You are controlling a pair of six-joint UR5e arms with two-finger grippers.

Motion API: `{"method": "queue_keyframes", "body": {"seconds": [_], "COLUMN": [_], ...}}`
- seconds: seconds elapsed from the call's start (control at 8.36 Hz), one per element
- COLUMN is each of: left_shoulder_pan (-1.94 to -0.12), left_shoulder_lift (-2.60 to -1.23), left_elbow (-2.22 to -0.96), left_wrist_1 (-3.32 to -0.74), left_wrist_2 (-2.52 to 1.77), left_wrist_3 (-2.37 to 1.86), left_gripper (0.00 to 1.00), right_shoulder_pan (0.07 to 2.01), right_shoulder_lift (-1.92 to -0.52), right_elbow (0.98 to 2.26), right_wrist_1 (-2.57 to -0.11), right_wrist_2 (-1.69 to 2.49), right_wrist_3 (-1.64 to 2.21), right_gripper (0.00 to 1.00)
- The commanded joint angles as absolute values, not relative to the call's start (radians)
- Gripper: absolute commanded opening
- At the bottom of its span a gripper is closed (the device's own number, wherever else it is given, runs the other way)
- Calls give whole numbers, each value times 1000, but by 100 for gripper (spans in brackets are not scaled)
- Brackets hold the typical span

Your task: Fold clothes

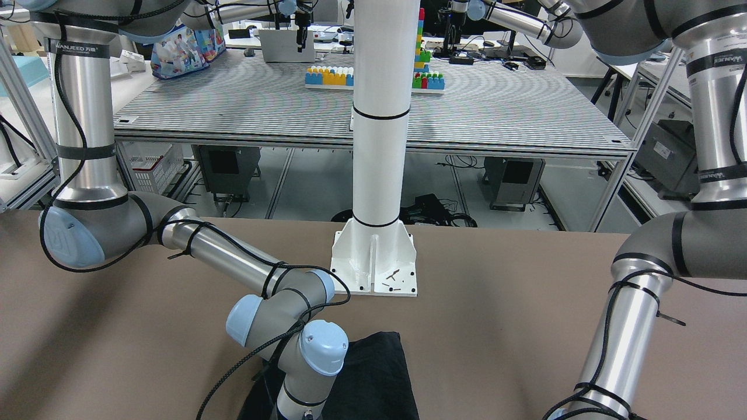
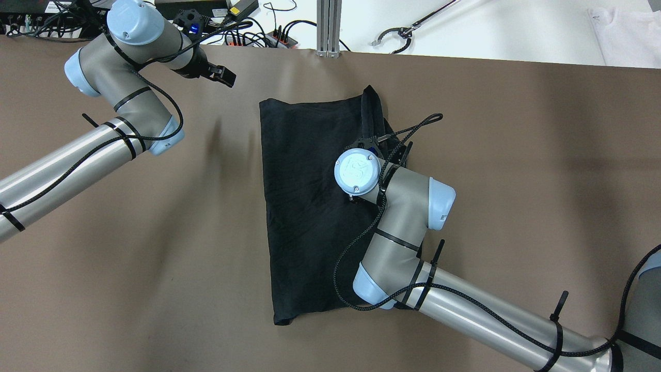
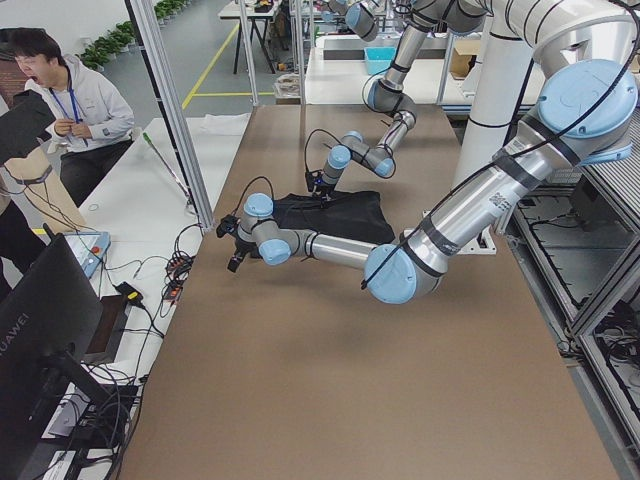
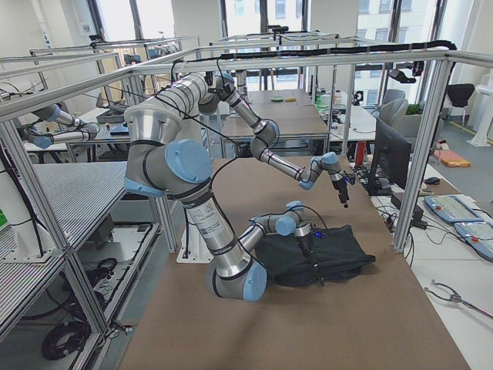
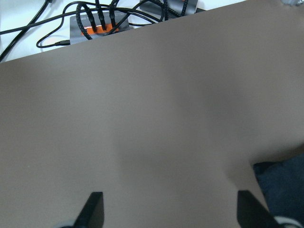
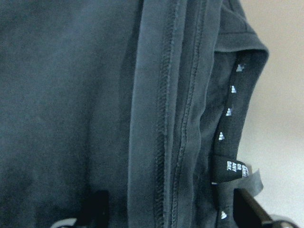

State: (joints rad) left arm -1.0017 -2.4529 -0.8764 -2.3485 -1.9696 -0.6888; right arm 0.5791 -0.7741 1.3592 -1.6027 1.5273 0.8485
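The clothes [image 2: 304, 206] are one black garment lying flat mid-table, its long side running from near to far. My right gripper [image 6: 171, 213] hangs open over the garment's far right edge, fingertips [image 6: 95, 209] wide apart above stitched hems and a small label [image 6: 230, 168]. From overhead the wrist [image 2: 356, 173] hides most of that gripper. My left gripper [image 5: 171, 211] is open over bare brown table, left of the garment's far corner [image 5: 285, 185], with nothing between its fingers. It also shows from overhead, left gripper [image 2: 222, 77].
A white pillar on a base plate [image 1: 373, 262] stands at the robot's side of the table. Cables and a power strip [image 5: 95, 26] lie past the far edge, beside an aluminium post [image 2: 329, 26]. A person [image 3: 70, 110] sits beyond that edge.
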Motion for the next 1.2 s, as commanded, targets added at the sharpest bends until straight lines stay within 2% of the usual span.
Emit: {"method": "queue_keyframes", "body": {"seconds": [0.0,0.48,0.84,1.08], "left_shoulder_pan": [-1002,-997,-997,-997], "left_shoulder_lift": [-2453,-2453,-2456,-2457], "left_elbow": [-877,-877,-877,-877], "left_wrist_1": [-2349,-2349,-2349,-2347], "left_wrist_2": [-1970,-1970,-1970,-1970], "left_wrist_3": [-689,-689,-689,-690], "left_gripper": [100,100,100,100], "right_shoulder_pan": [584,687,739,759], "right_shoulder_lift": [-767,-784,-869,-859], "right_elbow": [1330,1330,1336,1336], "right_wrist_1": [-1568,-1566,-1505,-1482], "right_wrist_2": [1529,1583,1591,1626], "right_wrist_3": [841,709,640,646], "right_gripper": [94,94,94,94]}}
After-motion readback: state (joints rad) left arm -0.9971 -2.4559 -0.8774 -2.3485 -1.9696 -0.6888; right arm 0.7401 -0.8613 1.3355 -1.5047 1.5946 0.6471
